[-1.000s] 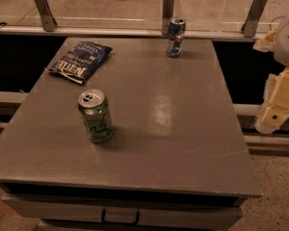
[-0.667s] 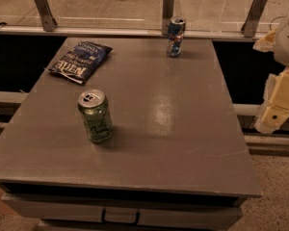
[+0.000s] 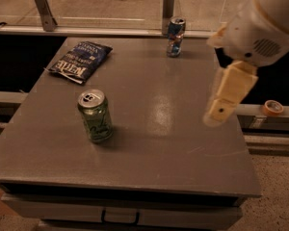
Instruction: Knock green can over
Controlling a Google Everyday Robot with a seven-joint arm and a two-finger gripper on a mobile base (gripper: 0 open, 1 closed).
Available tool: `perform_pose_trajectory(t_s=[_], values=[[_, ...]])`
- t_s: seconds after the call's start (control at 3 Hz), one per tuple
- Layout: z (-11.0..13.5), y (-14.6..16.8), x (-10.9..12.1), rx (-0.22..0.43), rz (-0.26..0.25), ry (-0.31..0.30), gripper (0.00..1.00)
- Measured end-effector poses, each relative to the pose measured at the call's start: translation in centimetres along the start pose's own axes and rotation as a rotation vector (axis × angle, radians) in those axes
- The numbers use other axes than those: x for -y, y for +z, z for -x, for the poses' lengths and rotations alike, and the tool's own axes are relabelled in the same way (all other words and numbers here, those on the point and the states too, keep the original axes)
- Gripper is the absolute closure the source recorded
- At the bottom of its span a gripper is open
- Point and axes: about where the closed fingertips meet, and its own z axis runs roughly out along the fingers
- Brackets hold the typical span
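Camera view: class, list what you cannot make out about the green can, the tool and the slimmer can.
- Camera view, the green can, upright on the table: its own body hides its far side.
- Camera view, the tool, at the table's right side: the top and right edges cut off its arm.
- Camera view, the blue can, at the back: its label is too small to read.

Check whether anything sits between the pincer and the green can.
Nothing visible does. The pincer hangs over the right side of the tabletop; only bare surface lies between it and the upright green can.
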Motion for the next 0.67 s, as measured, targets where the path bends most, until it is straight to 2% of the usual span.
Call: perform_pose_trajectory(t_s=[0.33,0.67], values=[[6.0,2.6,-1.6,0.141,0.064,-0.057,0.0],[11.1,6.0,-3.7,0.256,0.165,-0.124,0.0]])
